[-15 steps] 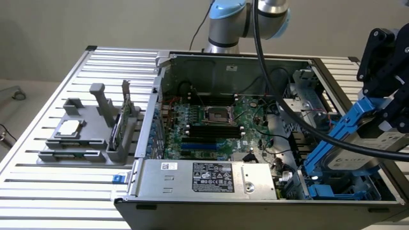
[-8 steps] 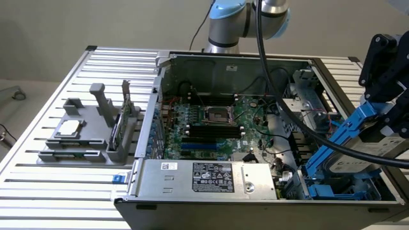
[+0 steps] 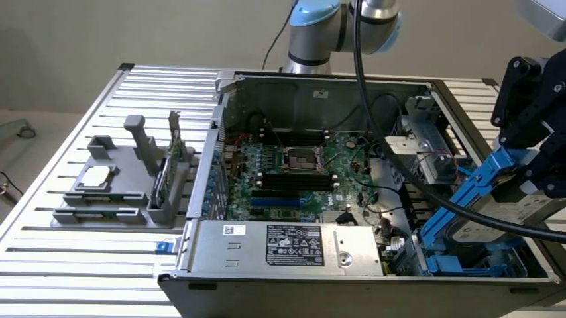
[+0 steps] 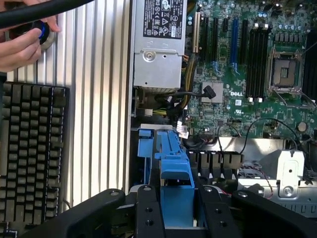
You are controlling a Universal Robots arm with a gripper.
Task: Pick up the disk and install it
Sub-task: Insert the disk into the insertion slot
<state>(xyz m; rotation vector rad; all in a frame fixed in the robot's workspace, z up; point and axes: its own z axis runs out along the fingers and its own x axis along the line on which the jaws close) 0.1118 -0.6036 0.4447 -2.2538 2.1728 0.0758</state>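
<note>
The disk (image 3: 520, 211), a silver-grey drive in a bright blue carrier, hangs tilted over the open computer case's front corner at the exterior view's right. My black gripper (image 3: 523, 173) is shut on it from above. In the wrist view, black fingers (image 4: 148, 213) stand on either side of the blue carrier of the disk (image 4: 176, 171), clamping it within my gripper (image 4: 179, 215). Just beneath the disk sits the blue drive bay (image 3: 452, 264), also seen as the blue bay frame (image 4: 147, 144) in the wrist view. The disk's lower end is close to the bay; I cannot tell whether they touch.
The case holds a green motherboard (image 3: 292, 172) and a silver power supply (image 3: 283, 245). A thick black cable (image 3: 394, 165) crosses over the case. A grey fixture (image 3: 115, 199) with a processor chip (image 3: 97, 175) and green card (image 3: 166, 173) stands on the slatted table. A hand (image 4: 20, 44) and keyboard (image 4: 29, 148) lie beside the case.
</note>
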